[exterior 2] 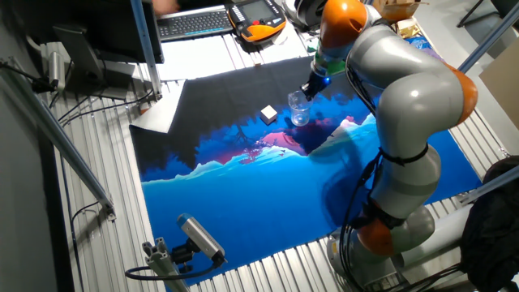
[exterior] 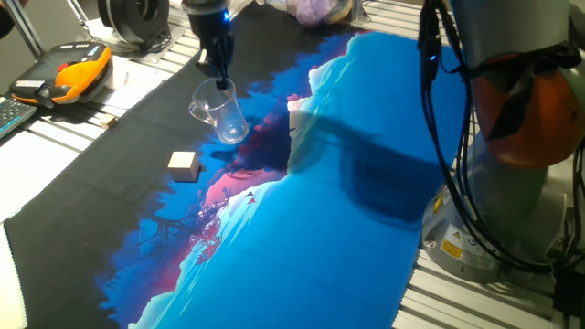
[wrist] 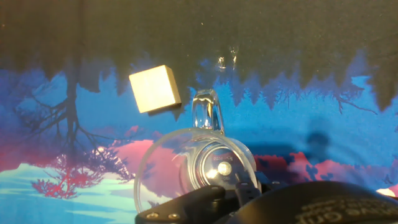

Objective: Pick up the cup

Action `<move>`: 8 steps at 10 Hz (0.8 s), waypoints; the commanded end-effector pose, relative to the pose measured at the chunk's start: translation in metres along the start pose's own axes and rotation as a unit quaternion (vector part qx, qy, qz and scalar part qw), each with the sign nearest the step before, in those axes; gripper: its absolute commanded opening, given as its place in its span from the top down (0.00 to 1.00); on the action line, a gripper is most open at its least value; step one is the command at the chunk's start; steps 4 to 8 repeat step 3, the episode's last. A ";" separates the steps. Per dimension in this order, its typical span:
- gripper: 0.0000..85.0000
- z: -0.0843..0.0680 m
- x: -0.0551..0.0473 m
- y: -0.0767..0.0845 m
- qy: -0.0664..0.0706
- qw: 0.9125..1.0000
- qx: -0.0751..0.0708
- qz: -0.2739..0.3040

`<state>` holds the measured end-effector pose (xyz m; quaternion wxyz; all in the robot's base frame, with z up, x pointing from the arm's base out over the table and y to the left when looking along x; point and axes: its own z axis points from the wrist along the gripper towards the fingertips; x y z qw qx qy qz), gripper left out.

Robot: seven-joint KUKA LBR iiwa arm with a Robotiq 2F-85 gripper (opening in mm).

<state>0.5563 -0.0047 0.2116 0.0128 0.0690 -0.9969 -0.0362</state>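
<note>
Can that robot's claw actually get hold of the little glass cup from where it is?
Yes. The gripper is right at the rim of the cup, seemingly at or over its edge, and nothing stands between them. The beige block lies apart, off to the side. The fingers have closed on the glass.

— Can any writing be read in these views?

— None can be made out. A yellow-and-white label [exterior: 450, 245] is seen on the robot base [exterior: 475, 239], at about four o'clock in one fixed view, but its print is too small to be read.

— And on the handheld devices?

— On the orange and black pendant [exterior: 71, 73], at ten o'clock in the same view, a white strip is carried, yet no characters can be resolved. The keys of the keyboard [exterior 2: 193, 23], at twelve o'clock in the other fixed view, are blurred.

— The hand view?

— Pale lettering is shown there on the gripper.
</note>
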 end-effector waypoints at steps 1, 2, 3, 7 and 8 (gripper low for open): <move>1.00 -0.001 0.001 0.000 0.001 1.000 -0.002 0.001; 1.00 -0.001 0.001 0.000 -0.001 1.000 -0.001 0.001; 1.00 -0.001 0.001 0.000 -0.004 1.000 0.003 0.002; 1.00 -0.001 0.001 0.000 -0.004 1.000 0.003 0.002; 1.00 -0.001 0.001 0.000 -0.004 1.000 0.003 0.002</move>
